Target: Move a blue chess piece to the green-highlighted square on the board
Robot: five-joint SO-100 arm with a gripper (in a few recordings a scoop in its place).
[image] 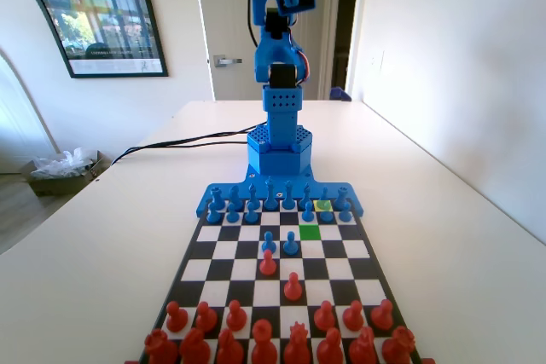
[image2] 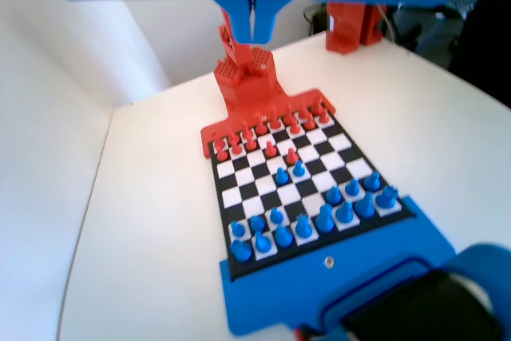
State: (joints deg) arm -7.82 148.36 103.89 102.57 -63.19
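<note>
Your fixed view shows the green-highlighted square [image: 310,231] just in front of a blue chess piece [image: 308,210], while your wrist view shows the jaws pressed together high above the board [image2: 239,189], holding nothing.

A broad, smooth white table [image: 444,236] runs away toward twelve o'clock, bright with daylight that washes in from the left. Plain white walls [image: 444,57] close the room on the right and behind. At ten o'clock hangs a black-framed poster [image: 94,10] showing trees and a street, with a white caption strip along its bottom. Beside it, toward eleven o'clock, stands a pale door with a silver lever handle [image: 226,61]. At one o'clock a dark doorway gap [image: 345,23] opens. Black cables [image: 175,142] trail across the tabletop toward nine o'clock. Down at eight o'clock, on the wood-toned floor [image: 21,210], sits a low cardboard box stuffed with crumpled clear plastic [image: 61,168].
</note>
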